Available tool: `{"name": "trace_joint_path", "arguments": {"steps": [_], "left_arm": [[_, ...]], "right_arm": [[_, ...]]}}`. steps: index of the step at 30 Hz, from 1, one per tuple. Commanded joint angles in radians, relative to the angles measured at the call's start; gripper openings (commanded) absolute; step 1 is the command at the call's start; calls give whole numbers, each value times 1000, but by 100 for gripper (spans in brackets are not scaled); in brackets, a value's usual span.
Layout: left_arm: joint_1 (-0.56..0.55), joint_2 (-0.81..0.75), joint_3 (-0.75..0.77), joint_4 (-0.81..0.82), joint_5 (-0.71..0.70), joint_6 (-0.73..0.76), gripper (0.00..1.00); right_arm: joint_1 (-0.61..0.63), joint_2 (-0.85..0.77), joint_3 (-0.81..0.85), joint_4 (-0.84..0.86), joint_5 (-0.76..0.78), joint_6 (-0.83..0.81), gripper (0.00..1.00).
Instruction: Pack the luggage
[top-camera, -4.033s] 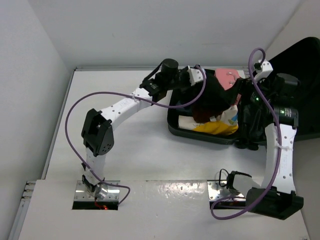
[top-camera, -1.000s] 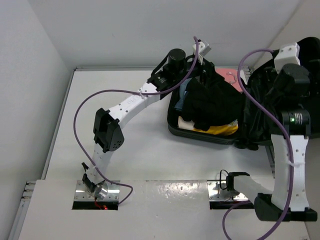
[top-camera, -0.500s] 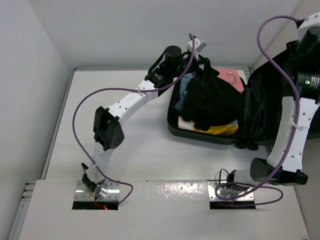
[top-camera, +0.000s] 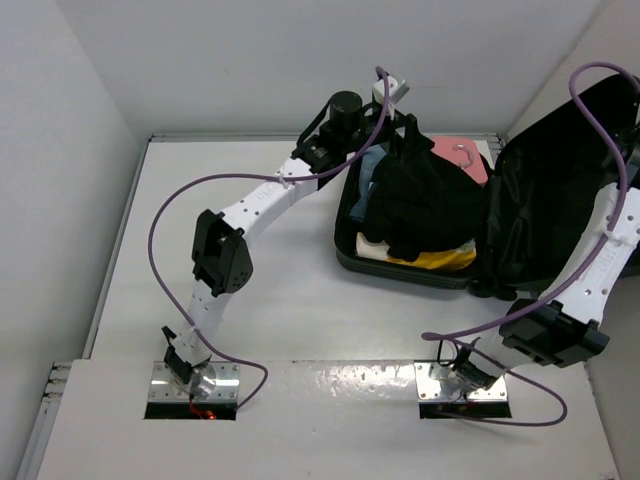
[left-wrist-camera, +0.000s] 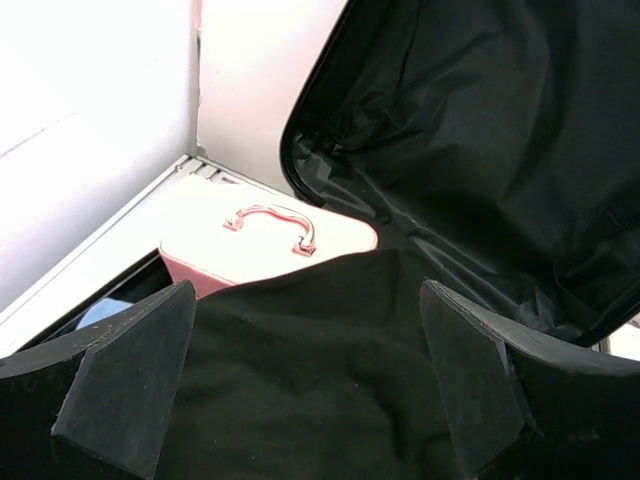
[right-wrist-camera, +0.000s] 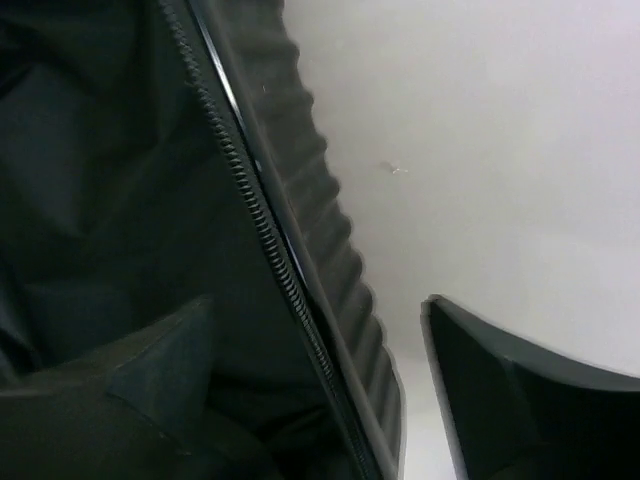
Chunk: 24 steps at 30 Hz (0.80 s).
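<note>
The luggage lies open at the back right, its base (top-camera: 345, 250) packed with clothes and its lined lid (top-camera: 560, 190) standing tilted up. A black garment (top-camera: 420, 205) tops the pile. My left gripper (left-wrist-camera: 310, 390) hovers open just above that black garment (left-wrist-camera: 310, 350), nothing between its fingers (left-wrist-camera: 130, 380). My right gripper (right-wrist-camera: 320, 390) is open and straddles the lid's zippered rim (right-wrist-camera: 260, 230): one finger lies inside against the lining and the other stands outside, clear of the ribbed shell (right-wrist-camera: 335, 240). In the top view the right gripper is past the right edge.
A pink case with a handle (top-camera: 460, 155) sits at the luggage's far end, also seen as the pink case (left-wrist-camera: 260, 235). A yellow-and-white item (top-camera: 435, 258) and a blue cloth (top-camera: 370, 180) lie in the base. White walls close the table's back and left.
My right arm swung right, its wrist leaving the top view and its elbow moving back from the near edge; the lid now stands more spread. The left gripper has hardly moved.
</note>
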Motion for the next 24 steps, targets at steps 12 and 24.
{"name": "trace_joint_path", "arguments": {"steps": [12, 24], "left_arm": [[64, -13, 50, 6, -46, -25, 99], [202, -85, -91, 6, -21, -180, 99]], "right_arm": [[22, -4, 5, -29, -165, 72, 0], [614, 82, 115, -94, 25, 73, 2]]}}
